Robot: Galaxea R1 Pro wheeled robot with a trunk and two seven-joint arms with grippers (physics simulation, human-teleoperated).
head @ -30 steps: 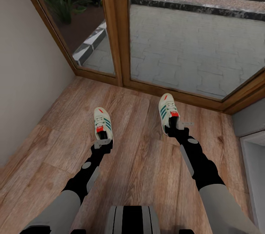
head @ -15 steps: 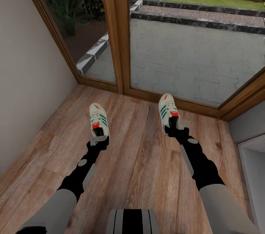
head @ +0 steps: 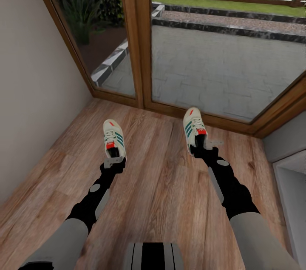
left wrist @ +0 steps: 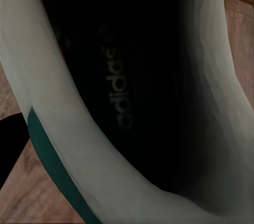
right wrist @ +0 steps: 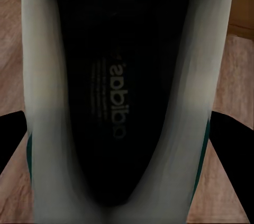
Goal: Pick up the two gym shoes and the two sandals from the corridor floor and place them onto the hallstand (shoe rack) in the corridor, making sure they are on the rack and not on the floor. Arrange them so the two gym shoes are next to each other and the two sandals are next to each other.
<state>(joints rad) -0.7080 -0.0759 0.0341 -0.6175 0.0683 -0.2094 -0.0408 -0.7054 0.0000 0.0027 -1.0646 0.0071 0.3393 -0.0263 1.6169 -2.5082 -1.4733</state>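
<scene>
Head view, facing the glass door. Left of the door's central wooden post, the left gripper clasps the heel of the left gym shoe, toe toward the door, above the corridor floor. Right of the post, the right gripper clasps the heel of the right gym shoe, nearer the door. Both wrist views look into a shoe's dark insole.
</scene>
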